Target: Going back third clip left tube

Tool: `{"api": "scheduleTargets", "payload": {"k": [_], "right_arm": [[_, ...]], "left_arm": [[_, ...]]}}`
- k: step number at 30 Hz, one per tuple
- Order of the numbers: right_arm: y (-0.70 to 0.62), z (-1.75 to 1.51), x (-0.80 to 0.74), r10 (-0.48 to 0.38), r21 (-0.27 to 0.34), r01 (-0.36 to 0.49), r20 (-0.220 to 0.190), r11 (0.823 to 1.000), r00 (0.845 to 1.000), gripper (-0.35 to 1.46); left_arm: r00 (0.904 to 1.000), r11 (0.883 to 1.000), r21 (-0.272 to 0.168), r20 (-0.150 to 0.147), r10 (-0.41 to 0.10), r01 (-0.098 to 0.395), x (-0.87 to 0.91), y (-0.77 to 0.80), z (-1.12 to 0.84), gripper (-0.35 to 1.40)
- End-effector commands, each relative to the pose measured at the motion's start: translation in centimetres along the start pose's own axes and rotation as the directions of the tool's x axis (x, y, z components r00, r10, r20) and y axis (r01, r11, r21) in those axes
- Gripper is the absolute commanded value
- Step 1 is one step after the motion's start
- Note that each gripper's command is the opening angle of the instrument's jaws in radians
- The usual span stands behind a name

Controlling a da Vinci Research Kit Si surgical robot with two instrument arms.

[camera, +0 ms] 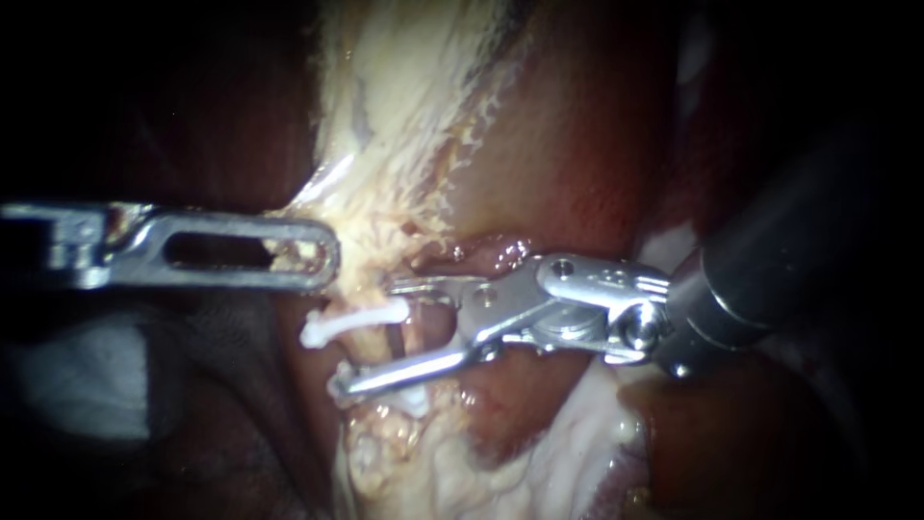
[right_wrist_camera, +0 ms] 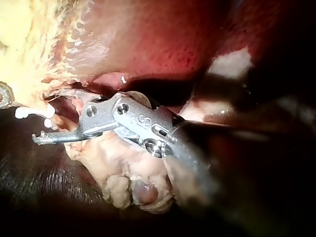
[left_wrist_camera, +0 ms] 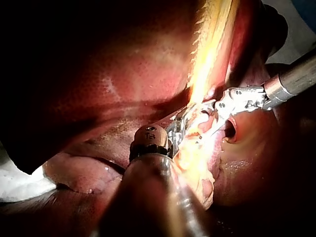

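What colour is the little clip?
White. The clip shows best in the endoscope view.

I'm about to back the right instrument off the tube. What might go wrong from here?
The right instrument is open astride the tube, the white clip between its two halves; backing out crookedly might snag or loosen that clip. The left instrument rests against pale fatty tissue close beside the clip; a pull there could shift the tube.

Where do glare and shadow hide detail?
Endoscope view: pale tissue brightly lit, shaft of the right instrument shadowed. Left wrist view: glare washes out that tissue beside the left instrument. Right wrist view: glare ahead of the jaws, darkness beneath them.
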Motion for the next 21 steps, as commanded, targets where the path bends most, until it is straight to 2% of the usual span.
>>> {"api": "scheduleTargets", "payload": {"k": [1, 4, 7, 13, 17, 21], "right_arm": [[-0.04, -0.08, 0.00, -0.007, 0.005, 0.007, 0.001, 1.000, 1.000, 0.60], [-0.12, -0.26, 0.01, -0.025, 0.012, 0.025, 0.002, 1.000, 1.000, 0.60], [-0.18, -0.50, 0.02, -0.083, 0.001, 0.083, 0.004, 0.997, 0.997, 0.60], [-0.32, -1.03, 0.05, -0.170, -0.006, 0.171, 0.040, 0.985, 0.985, 0.60], [-0.39, -1.38, 0.20, -0.201, -0.007, 0.201, 0.054, 0.980, 0.978, 0.60], [-0.48, -1.59, 0.37, -0.221, -0.011, 0.222, 0.059, 0.975, 0.974, 0.60]], "left_arm": [[1.0000, 1.000, -0.001, 0.002, 0.001, -0.001, 0.00, 0.02, 0.02, -0.35], [1.0000, 1.000, -0.002, 0.003, 0.002, -0.002, -0.02, 0.07, 0.02, -0.35], [1.0000, 1.000, -0.004, 0.005, 0.002, -0.002, -0.03, 0.08, 0.03, -0.35], [1.0000, 1.000, -0.006, 0.007, 0.002, -0.002, -0.03, 0.09, 0.03, -0.35], [1.0000, 1.000, -0.006, 0.007, 0.002, -0.002, -0.04, 0.11, 0.04, -0.35], [1.0000, 1.000, -0.008, 0.010, 0.002, -0.002, -0.05, 0.12, 0.06, -0.35]]}}
